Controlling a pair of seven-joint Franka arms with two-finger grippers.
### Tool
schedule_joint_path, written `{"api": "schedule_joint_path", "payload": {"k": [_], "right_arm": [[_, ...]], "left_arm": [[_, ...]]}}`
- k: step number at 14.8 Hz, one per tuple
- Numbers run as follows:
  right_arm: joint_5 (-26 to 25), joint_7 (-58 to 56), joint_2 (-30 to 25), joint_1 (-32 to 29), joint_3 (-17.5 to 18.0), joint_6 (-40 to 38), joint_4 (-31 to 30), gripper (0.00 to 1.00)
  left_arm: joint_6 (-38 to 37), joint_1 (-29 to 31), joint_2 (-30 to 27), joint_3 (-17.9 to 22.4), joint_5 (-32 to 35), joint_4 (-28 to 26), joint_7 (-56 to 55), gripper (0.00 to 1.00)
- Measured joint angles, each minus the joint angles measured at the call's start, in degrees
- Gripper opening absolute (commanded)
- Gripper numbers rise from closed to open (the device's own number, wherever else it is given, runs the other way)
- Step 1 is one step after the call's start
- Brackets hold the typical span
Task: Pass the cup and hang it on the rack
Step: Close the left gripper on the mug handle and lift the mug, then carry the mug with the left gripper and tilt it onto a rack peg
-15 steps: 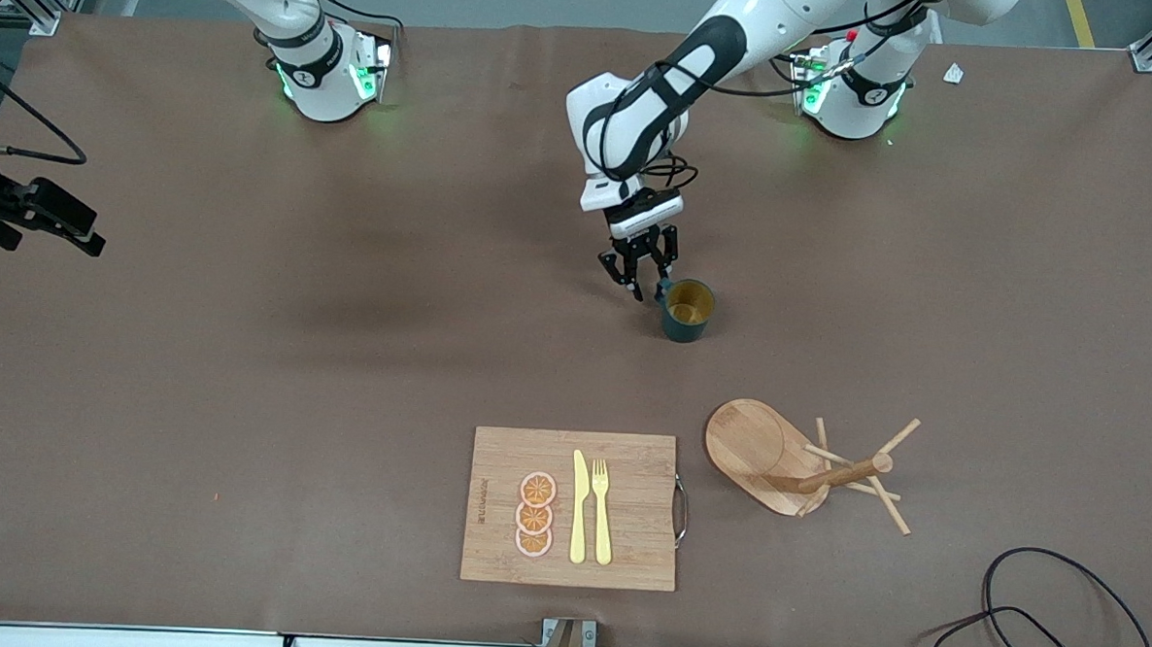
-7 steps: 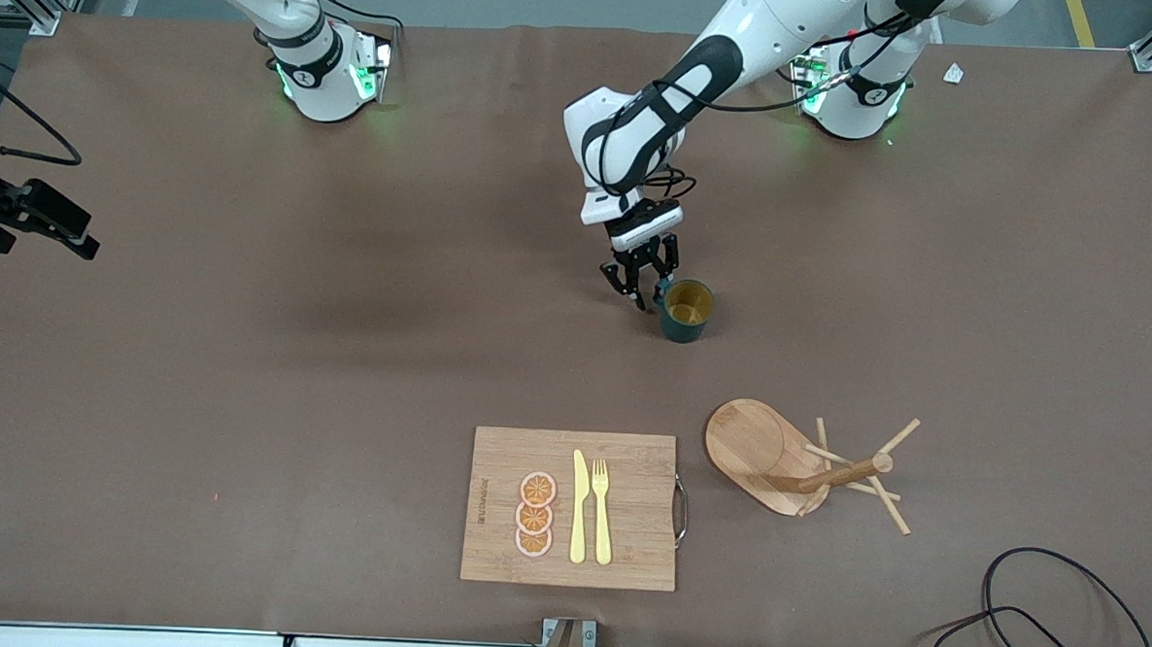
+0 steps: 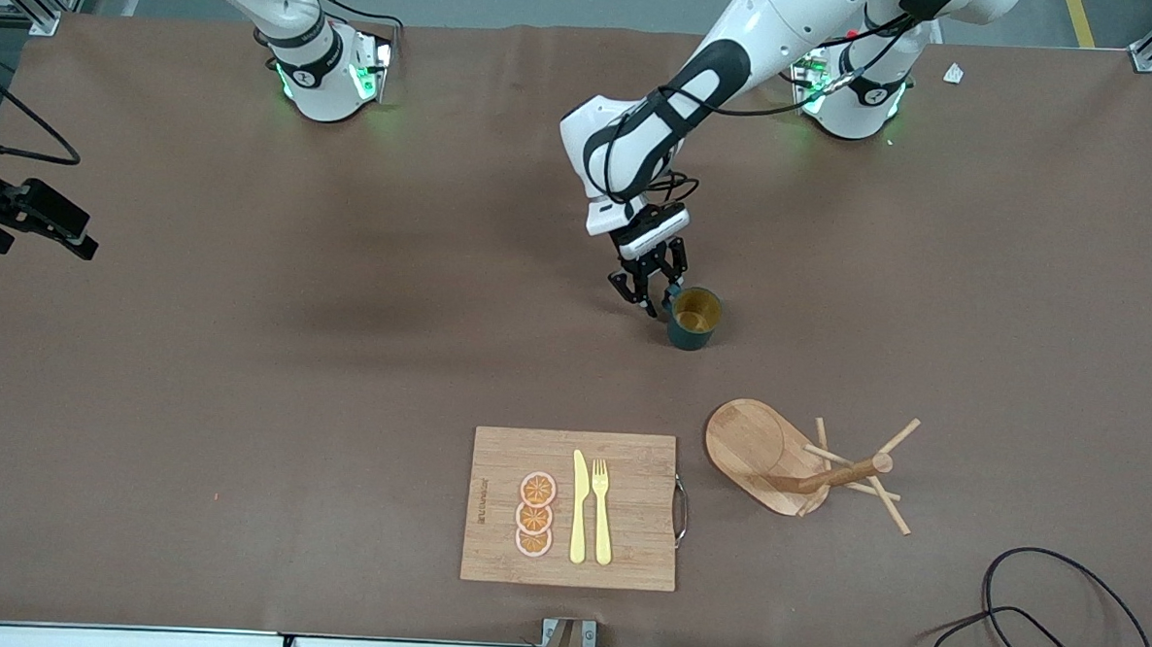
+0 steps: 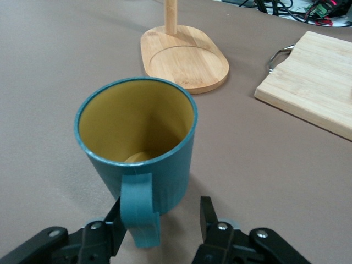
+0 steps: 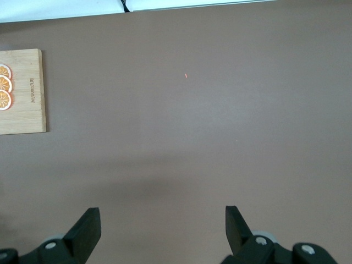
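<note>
The teal-green cup (image 3: 694, 317) with a mustard-yellow inside stands upright on the brown table near its middle. My left gripper (image 3: 653, 298) is low beside it, open, with the cup's handle (image 4: 140, 212) between its fingers (image 4: 206, 212); the handle lies close to one finger, with a gap to the other. The cup is large in the left wrist view (image 4: 137, 137). The wooden rack (image 3: 746, 443) stands nearer to the front camera than the cup, toward the left arm's end; its base (image 4: 184, 55) shows in the left wrist view. My right gripper (image 3: 79, 234) waits open and empty at the right arm's end (image 5: 162, 220).
A bamboo cutting board (image 3: 626, 510) with orange slices, a yellow knife and a fork lies near the front edge, beside the rack; it also shows in the left wrist view (image 4: 313, 93) and the right wrist view (image 5: 22, 104). Black cables (image 3: 1059, 617) lie at the front corner.
My left gripper has shifted slightly toward the cup and the front camera, and its fingers have widened a little. The cup has slid a little nearer to the front camera. The right gripper has barely moved.
</note>
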Motion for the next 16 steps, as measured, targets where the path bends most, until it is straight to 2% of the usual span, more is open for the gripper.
{"api": "schedule_joint_path", "payload": {"k": [1,3,4,8,12,16], "right_arm": [[0.0,0.0,0.0,0.0,0.0,0.09,0.0,1.0],[0.0,0.0,0.0,0.0,0.0,0.28,0.0,1.0],[0.0,0.0,0.0,0.0,0.0,0.47,0.0,1.0],[-0.03,0.0,0.0,0.0,0.0,0.87,0.01,1.0],[-0.04,0.0,0.0,0.0,0.0,1.02,0.02,1.0],[-0.05,0.0,0.0,0.0,0.0,1.08,0.02,1.0]], "left_arm": [[-0.14,0.0,0.1,0.01,-0.49,0.0,0.0,0.38],[-0.19,0.04,0.44,0.08,-1.89,0.13,-0.01,0.1],[-0.19,0.05,0.61,0.11,-3.05,0.57,-0.01,0.01],[-0.34,0.17,0.75,0.12,-9.91,5.99,3.94,0.0],[-1.75,0.87,0.37,0.13,-21.14,17.57,13.02,0.0],[-2.22,5.05,-1.74,0.07,-35.74,29.22,23.57,0.0]]}}
